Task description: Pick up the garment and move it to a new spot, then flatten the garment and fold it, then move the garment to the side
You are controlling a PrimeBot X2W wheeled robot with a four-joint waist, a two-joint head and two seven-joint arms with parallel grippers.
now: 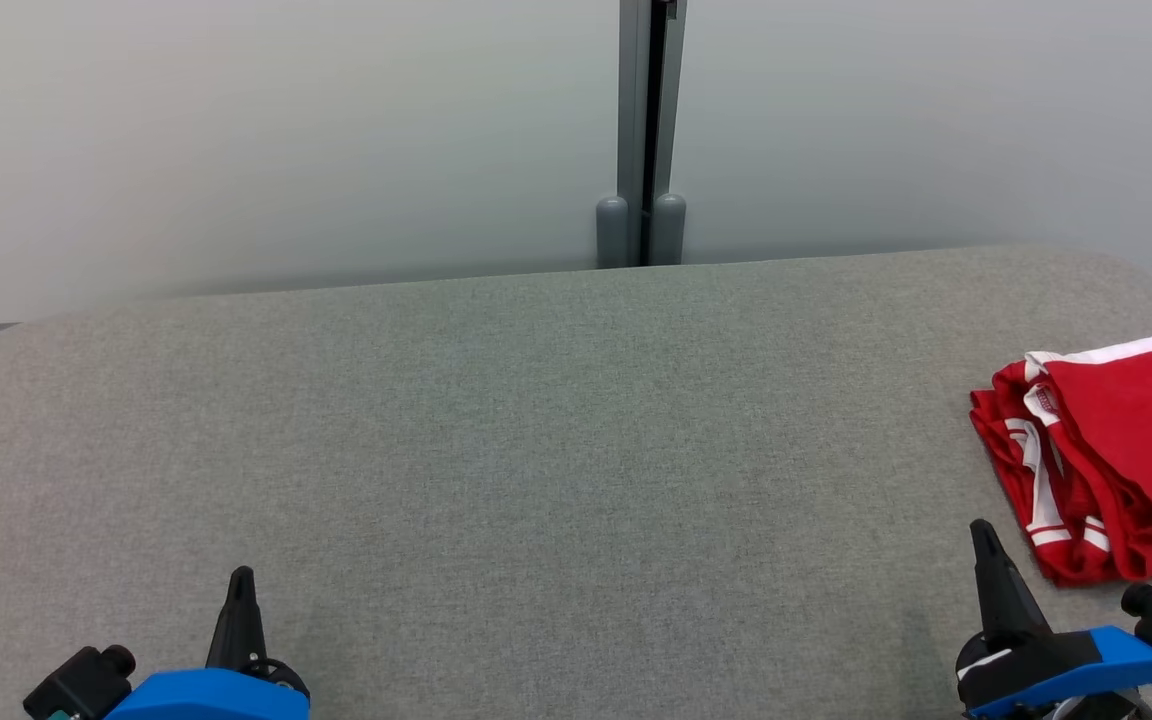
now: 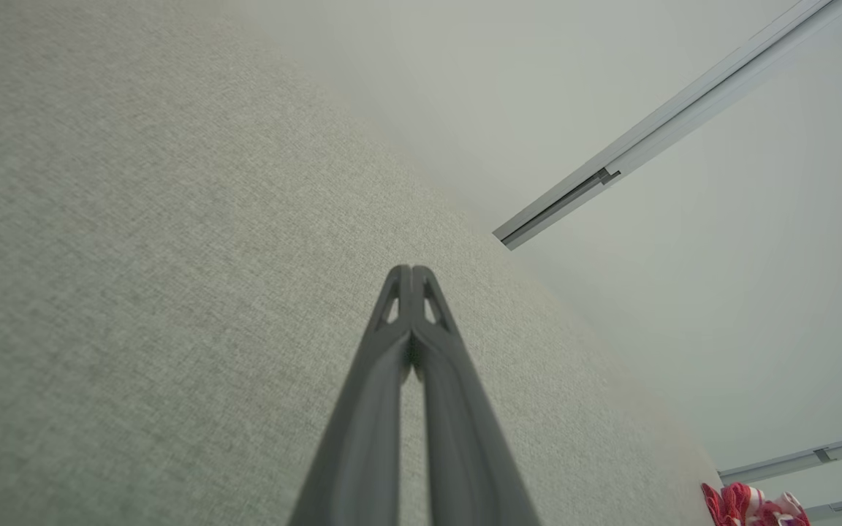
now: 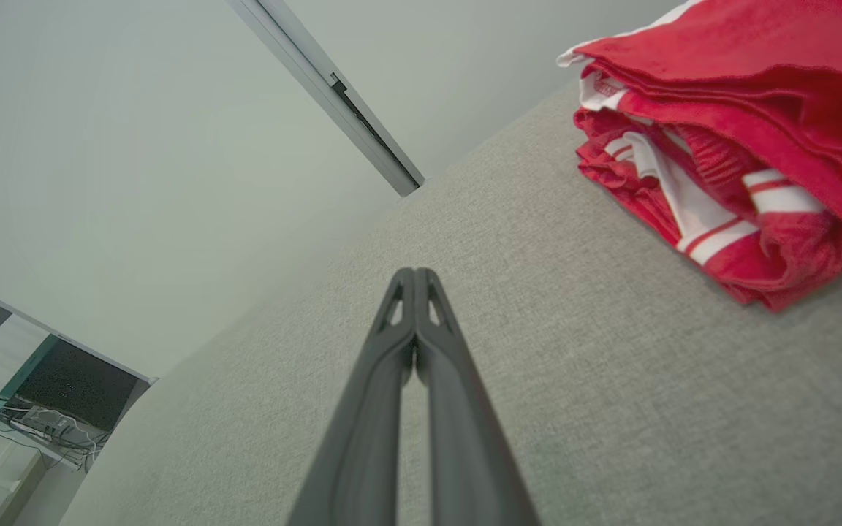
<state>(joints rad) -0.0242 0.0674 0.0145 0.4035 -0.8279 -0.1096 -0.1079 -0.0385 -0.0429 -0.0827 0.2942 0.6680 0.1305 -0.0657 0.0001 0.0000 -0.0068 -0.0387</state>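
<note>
Left gripper (image 1: 241, 574) and right gripper (image 1: 981, 527) sit closed, empty; garment (image 1: 1126, 440) lies folded at right, so task seems finished.

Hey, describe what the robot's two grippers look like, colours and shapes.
The left gripper and right gripper each have long, dark grey fingers tapering to a point, with small triangular cut-outs near the tips. Each sits on a bright blue housing beside a black knobbed block.
</note>
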